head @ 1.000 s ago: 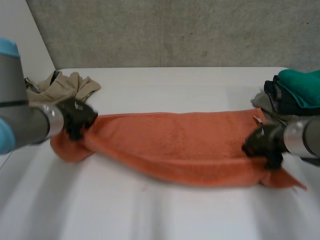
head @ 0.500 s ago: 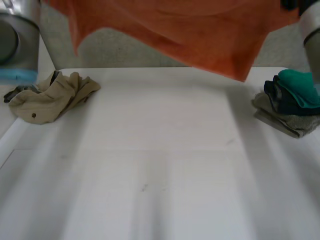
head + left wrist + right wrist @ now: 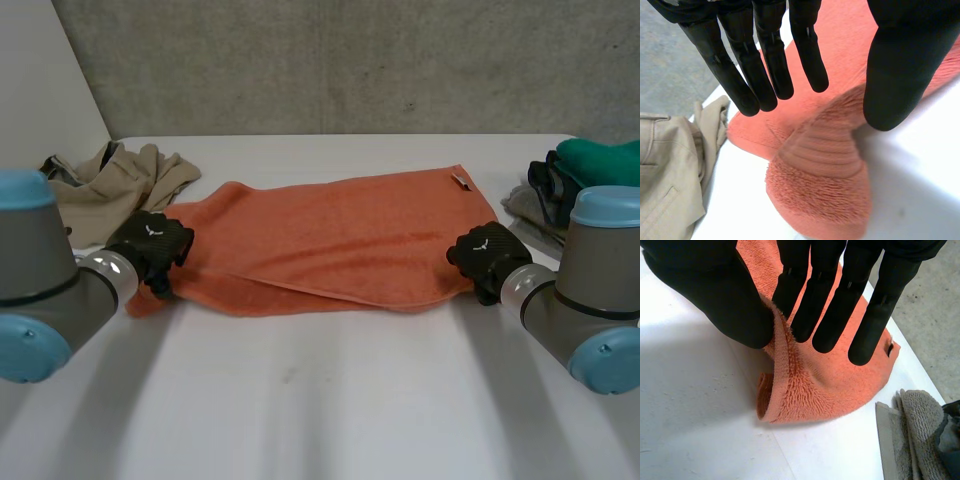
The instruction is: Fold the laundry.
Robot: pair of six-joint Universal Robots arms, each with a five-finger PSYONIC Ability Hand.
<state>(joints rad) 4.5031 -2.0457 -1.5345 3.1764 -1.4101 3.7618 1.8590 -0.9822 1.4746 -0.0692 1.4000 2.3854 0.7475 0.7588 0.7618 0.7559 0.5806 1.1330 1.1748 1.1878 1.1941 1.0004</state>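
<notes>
Your left hand is splayed over one end of the towel on the tabletop; your right hand pinches the other.

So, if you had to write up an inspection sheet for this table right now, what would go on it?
Surface: white table, with a small faint mark near the front.
Job's things: orange towel lying across the middle, partly doubled over.
Clutter: crumpled beige garment at the far left, and a stack of folded cloths at the far right, teal on top.
Hands: left hand is at the towel's left end, fingers straight and apart from the thumb, holding nothing. Right hand is at the towel's right end, pinching an edge between thumb and fingers.
Cables: nothing seen.
Surroundings: grey concrete wall behind the table.
</notes>
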